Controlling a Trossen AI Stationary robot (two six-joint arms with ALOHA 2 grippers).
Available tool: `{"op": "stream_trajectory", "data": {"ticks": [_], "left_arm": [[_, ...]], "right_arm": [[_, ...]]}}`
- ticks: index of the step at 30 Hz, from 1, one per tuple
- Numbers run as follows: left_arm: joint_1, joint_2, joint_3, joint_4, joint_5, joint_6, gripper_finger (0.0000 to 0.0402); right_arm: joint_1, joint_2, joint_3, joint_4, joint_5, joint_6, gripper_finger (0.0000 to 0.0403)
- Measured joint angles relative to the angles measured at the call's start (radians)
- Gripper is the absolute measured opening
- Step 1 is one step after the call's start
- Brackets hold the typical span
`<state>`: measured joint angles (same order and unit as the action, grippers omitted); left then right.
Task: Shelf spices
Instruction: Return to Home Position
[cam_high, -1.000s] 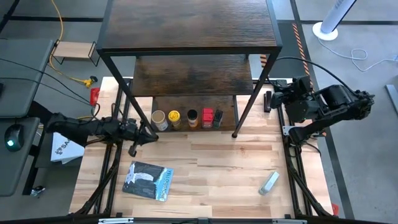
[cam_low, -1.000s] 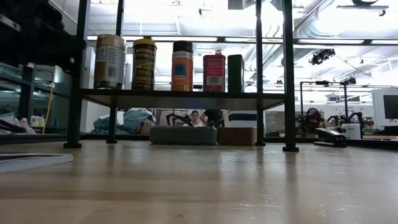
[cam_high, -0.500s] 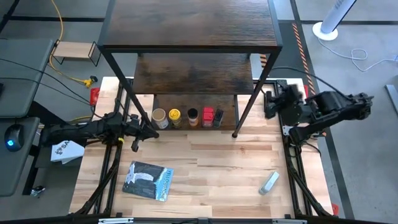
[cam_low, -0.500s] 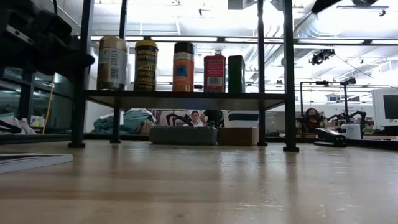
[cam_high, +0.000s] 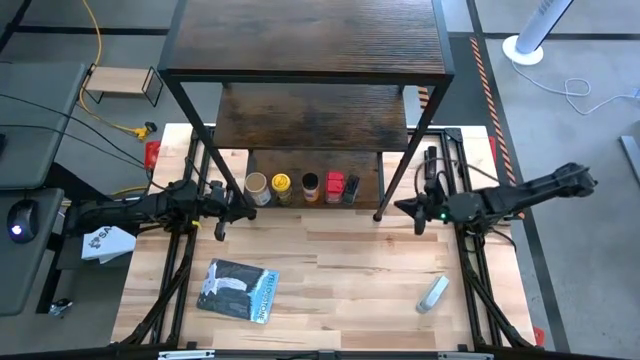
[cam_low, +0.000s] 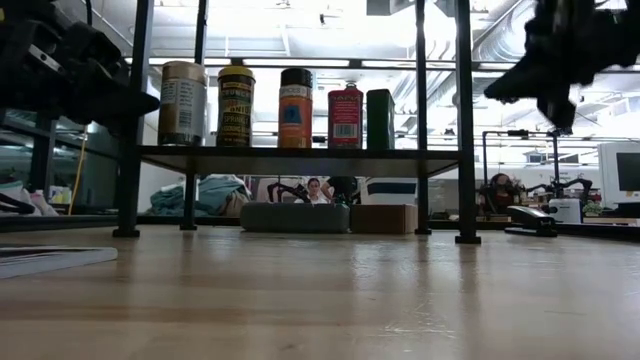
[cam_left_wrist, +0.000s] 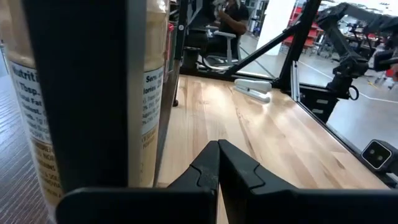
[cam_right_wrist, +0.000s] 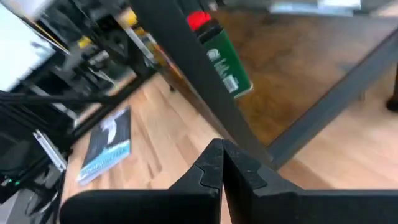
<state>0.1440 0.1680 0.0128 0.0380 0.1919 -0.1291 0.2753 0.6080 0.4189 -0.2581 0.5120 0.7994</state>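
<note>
Shelf (cam_high: 310, 45) of dark wood-grain boards on a thin black frame stands at the middle of the far edge of the pale wooden bench (cam_high: 340, 265). Its lowest board carries all five spice containers in one row, upright and close side by side. From the bench's left side to its right they are the tan-lidded jar (cam_high: 256, 187), the yellow-lidded jar (cam_high: 281, 186), the brown jar (cam_high: 309, 187), the red jar (cam_high: 334, 186) and the small black-lidded container (cam_high: 350, 189). The sides of the black-lidded container show green in the low view.

The left claw (cam_high: 243, 201) reaches in from the bench's left edge. It hangs above the bench at the height of the jars, just beside the shelf's front left leg and near the tan-lidded jar. In the left wrist view its fingers (cam_left_wrist: 208, 165) are pressed together with nothing between them.

The right claw (cam_high: 402, 208) reaches in from the right edge. It is raised off the bench and sits just outside the shelf's front right leg, apart from the containers. Its fingers (cam_right_wrist: 211, 162) are likewise together and hold nothing.

A flat blue-grey book (cam_high: 237, 290) lies near the front edge toward the left corner. A grey-white stapler (cam_high: 432, 294) lies near the front edge toward the right corner. Both are well apart from the shelf.
</note>
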Motion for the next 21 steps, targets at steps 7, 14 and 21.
{"op": "stream_trajectory", "data": {"ticks": [7,14,21], "left_arm": [[0.000,0.000,0.000,0.002,0.004,0.000,0.0000],[0.000,0.001,0.000,0.003,0.005,0.001,0.0000],[0.000,0.002,0.000,0.003,0.006,0.002,0.0000]], "right_arm": [[-0.002,-0.138,-0.362,0.614,-0.001,-0.290,0.0000],[-0.002,-0.158,-0.404,0.649,-0.157,-0.609,0.0000],[-0.062,-0.148,-0.408,0.324,-0.068,-0.931,0.0000]]}}
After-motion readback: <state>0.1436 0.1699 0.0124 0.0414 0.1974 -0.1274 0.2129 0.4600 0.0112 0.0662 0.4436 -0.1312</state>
